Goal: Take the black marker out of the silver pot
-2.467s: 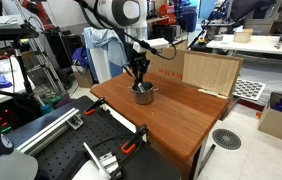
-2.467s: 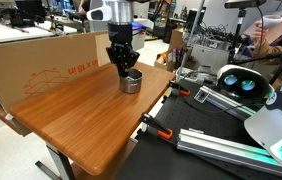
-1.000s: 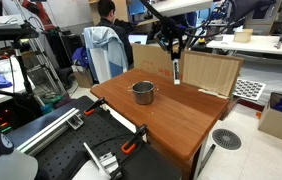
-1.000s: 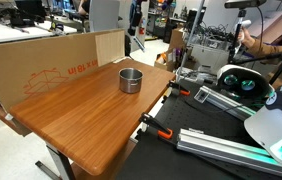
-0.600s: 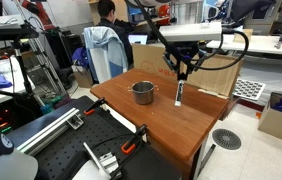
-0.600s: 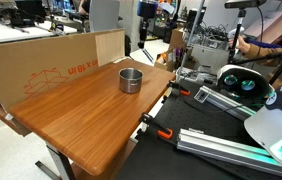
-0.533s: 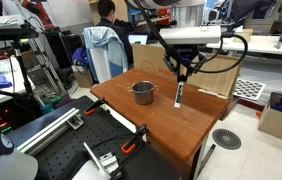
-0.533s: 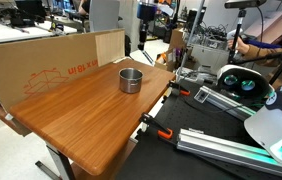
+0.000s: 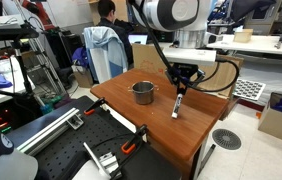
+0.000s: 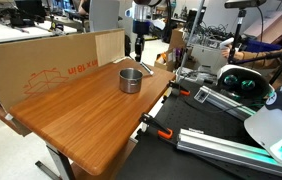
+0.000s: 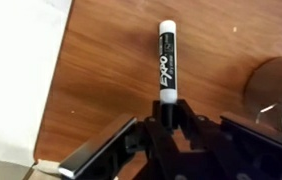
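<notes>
My gripper [image 9: 181, 86] is shut on the black marker [image 9: 178, 102], which slants down from the fingers with its lower end close above the wooden table [image 9: 196, 130]. It is to the right of the silver pot [image 9: 143, 93] and apart from it. In the wrist view the marker [image 11: 166, 63] points away from my gripper [image 11: 167, 108], white tip far end, and the pot's rim [image 11: 276, 92] shows at the right edge. In an exterior view my gripper [image 10: 139, 46] is behind the pot [image 10: 130, 80], near the table's far corner; the marker is small but can be made out there.
A cardboard panel [image 9: 209, 72] stands along the table's back edge, and also shows in an exterior view [image 10: 41, 66]. A person [image 9: 106, 12] sits behind the table. Clamps [image 9: 134, 140] grip the black bench. Another robot arm [image 10: 271, 120] lies on the bench nearby.
My gripper lifted the marker out of the pot, carried it away to the pot's side and has now lowered it toward the table.
</notes>
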